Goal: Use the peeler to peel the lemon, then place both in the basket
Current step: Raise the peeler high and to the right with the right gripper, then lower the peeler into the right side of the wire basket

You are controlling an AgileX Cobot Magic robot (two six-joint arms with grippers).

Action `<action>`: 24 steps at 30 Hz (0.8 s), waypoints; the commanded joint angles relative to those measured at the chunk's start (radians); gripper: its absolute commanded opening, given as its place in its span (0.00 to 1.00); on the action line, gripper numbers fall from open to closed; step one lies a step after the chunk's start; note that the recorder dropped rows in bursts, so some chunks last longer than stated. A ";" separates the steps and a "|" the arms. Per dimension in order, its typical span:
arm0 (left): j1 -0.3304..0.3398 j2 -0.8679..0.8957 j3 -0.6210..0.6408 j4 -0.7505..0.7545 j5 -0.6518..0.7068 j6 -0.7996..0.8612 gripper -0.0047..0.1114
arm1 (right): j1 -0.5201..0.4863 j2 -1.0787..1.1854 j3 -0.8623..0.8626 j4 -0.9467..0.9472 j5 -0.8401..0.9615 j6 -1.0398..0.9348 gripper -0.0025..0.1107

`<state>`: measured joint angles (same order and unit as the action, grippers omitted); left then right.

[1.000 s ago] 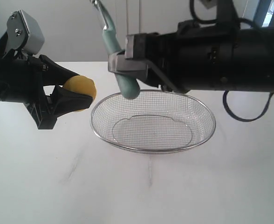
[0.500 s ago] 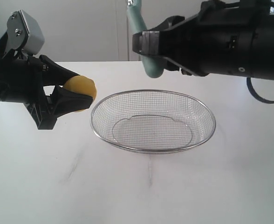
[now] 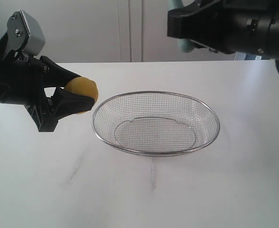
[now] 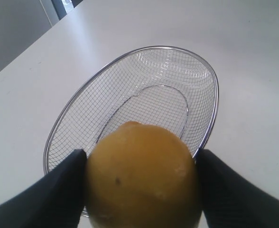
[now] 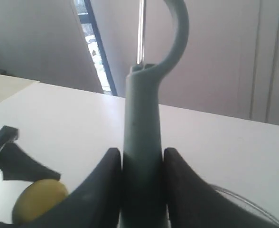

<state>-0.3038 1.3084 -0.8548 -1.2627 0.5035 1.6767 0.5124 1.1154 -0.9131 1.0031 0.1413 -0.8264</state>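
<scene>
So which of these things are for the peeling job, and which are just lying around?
For the job:
small round yellow lemon
slim pale teal-green peeler
wide silver wire-mesh basket

Just there:
white table
pale wall behind
No stray things show.

The exterior view sits slightly above the white table (image 3: 187,199), facing across it to the back wall (image 3: 82,28), with the basket (image 3: 156,153) mid-frame. The left wrist view looks out of the left gripper (image 4: 140,156), the lemon (image 4: 142,185) filling its near foreground, down onto that basket. The right wrist view looks almost level along the peeler (image 5: 142,142) in the right gripper (image 5: 142,153) toward a window (image 5: 94,52), also catching the lemon and a sliver of basket rim.
</scene>
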 commanded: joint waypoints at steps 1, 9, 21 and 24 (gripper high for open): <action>0.002 -0.006 0.006 -0.031 0.021 -0.002 0.04 | -0.123 0.040 -0.066 -0.073 0.097 -0.011 0.02; 0.002 -0.006 0.006 -0.031 0.021 -0.002 0.04 | -0.266 0.178 -0.205 -0.443 0.325 0.234 0.02; 0.002 -0.006 0.006 -0.031 0.013 -0.002 0.04 | -0.273 0.324 -0.273 -0.663 0.572 0.388 0.02; 0.002 -0.006 0.006 -0.031 0.016 -0.002 0.04 | -0.273 0.364 -0.273 -0.663 0.586 0.399 0.02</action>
<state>-0.3038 1.3084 -0.8548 -1.2627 0.5015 1.6767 0.2437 1.4501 -1.1767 0.3493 0.7141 -0.4437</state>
